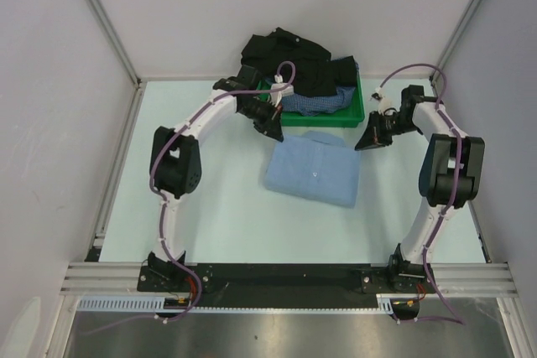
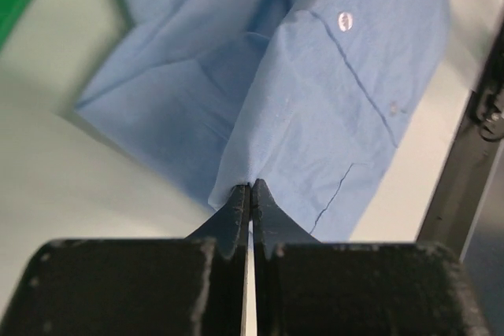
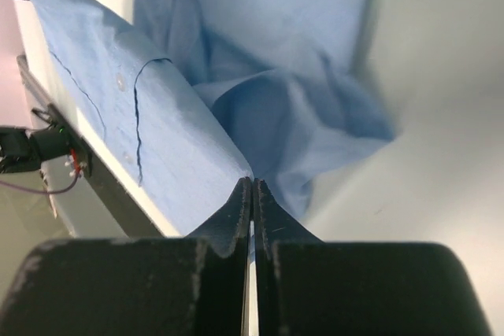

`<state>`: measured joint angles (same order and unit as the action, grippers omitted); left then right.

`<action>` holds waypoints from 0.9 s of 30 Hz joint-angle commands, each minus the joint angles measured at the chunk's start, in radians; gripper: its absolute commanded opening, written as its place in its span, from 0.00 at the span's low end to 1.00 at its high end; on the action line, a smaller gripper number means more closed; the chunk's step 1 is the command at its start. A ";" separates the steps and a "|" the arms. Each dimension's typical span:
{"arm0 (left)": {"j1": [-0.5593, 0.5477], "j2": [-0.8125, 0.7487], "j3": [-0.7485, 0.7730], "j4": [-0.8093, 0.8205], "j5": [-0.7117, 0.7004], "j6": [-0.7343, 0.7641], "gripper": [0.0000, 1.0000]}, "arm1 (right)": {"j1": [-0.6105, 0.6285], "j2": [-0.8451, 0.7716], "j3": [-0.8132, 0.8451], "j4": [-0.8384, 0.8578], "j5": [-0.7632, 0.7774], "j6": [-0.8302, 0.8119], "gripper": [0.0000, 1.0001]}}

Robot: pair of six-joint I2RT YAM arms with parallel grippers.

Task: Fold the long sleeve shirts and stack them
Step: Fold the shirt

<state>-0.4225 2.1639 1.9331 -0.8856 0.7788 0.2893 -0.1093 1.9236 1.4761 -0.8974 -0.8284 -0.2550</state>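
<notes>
**Left tool** (image 1: 270, 128): jaws fully closed, tips meeting, with a thin edge of the blue shirt (image 1: 312, 170) pinched between them. The left wrist view shows the cloth rising from the counter (image 1: 218, 207) to the fingertips (image 2: 236, 212) in a ridge. A white button (image 2: 344, 20) and a stitched seam show on the panel ahead and to the right of the tips.

**Right tool** (image 1: 367, 142): jaws likewise closed tight on the same shirt. The right wrist view shows a cloth edge running into the tips. The buttoned panel stretches away ahead and to the left, lifted off the counter. Looser folds lie directly ahead of the tool.

**Blue shirt:** on the counter between the two tools, folded into a rough rectangle. The left tool holds it near its far left corner and the right tool near its far right corner. The rest of the shirt lies on the near side of both tools.

**Tray** (image 1: 323, 120): green, just beyond the tools and between them, close to the blue shirt's far edge. Contact between the two cannot be confirmed.

**Checked shirt** (image 1: 317, 103): bunched inside the tray, beyond the left tool and to its right.

**Black shirt** (image 1: 281, 52): heaped over the tray's far side, farther beyond the tools. Part of it spills past the far rim.
</notes>
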 commanded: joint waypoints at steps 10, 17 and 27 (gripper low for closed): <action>0.022 0.215 0.242 0.166 -0.121 -0.064 0.01 | -0.027 0.173 0.173 0.201 0.064 0.079 0.00; 0.022 0.275 0.265 0.224 -0.177 -0.091 0.04 | -0.029 0.229 0.178 0.319 0.121 0.138 0.00; 0.034 0.286 0.219 0.221 -0.251 -0.118 0.20 | 0.013 0.284 0.158 0.420 0.196 0.168 0.00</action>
<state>-0.4114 2.4657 2.1502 -0.6758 0.5743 0.1883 -0.1101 2.1948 1.6161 -0.5678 -0.7128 -0.0956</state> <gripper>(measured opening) 0.162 0.011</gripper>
